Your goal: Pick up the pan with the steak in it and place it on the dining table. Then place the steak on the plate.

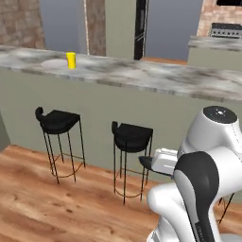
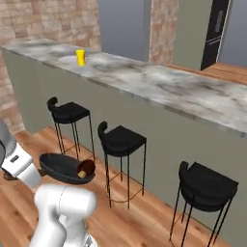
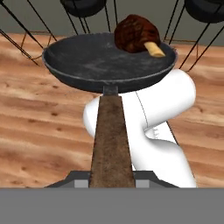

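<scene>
1. Holding the pan (image 3: 109, 61) by its brown handle (image 3: 111, 140), gripper (image 3: 111, 181) clamped shut on it, carried clear above the wood floor (image 3: 39, 127), well below and short of the dining table (image 2: 159, 84).
2. Near table edge unobstructed; three black stools (image 2: 120, 140) below it.
3. Fingertips visible on either side of handle; plate (image 1: 54, 62) faint beside yellow cup (image 1: 71, 60); pan mostly hidden in left base view.
4. Handle axis straight back toward gripper; steak (image 3: 135, 33) at pan's far rim.

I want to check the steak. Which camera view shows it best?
The hand view: the steak lies large at the far rim of the pan. The right base view shows it small; in the left base view I cannot make it out.
</scene>
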{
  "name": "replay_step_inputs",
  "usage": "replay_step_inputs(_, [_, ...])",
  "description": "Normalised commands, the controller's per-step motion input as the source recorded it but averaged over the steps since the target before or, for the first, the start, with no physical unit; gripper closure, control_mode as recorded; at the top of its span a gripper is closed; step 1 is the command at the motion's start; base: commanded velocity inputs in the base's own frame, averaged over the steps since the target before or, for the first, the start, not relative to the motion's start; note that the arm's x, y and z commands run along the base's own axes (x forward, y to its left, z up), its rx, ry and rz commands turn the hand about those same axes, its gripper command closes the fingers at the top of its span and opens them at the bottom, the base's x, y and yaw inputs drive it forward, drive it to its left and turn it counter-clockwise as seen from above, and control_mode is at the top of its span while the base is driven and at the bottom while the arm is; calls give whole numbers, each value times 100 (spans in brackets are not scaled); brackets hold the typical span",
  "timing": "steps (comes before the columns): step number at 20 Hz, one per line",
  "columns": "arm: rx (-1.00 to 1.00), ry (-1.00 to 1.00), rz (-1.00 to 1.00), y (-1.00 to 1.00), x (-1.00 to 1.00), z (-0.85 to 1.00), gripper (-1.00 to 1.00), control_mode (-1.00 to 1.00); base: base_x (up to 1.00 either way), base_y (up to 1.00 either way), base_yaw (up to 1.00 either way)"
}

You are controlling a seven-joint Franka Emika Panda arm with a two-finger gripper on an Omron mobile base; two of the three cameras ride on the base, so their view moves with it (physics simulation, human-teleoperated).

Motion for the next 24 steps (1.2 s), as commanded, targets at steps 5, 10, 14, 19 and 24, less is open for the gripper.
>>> replay_step_inputs(5, [0, 0, 0, 0, 0, 0, 100, 100, 0, 6, -45])
replay_step_inputs(10, [0, 0, 0, 0, 0, 0, 100, 100, -12, 15, -27])
replay_step_inputs(14, [0, 0, 0, 0, 0, 0, 100, 100, -17, 31, 0])
replay_step_inputs(19, [0, 0, 0, 0, 0, 0, 100, 100, 0, 83, -5])
replay_step_inputs(24, [0, 0, 0, 0, 0, 0, 100, 100, 0, 96, -8])
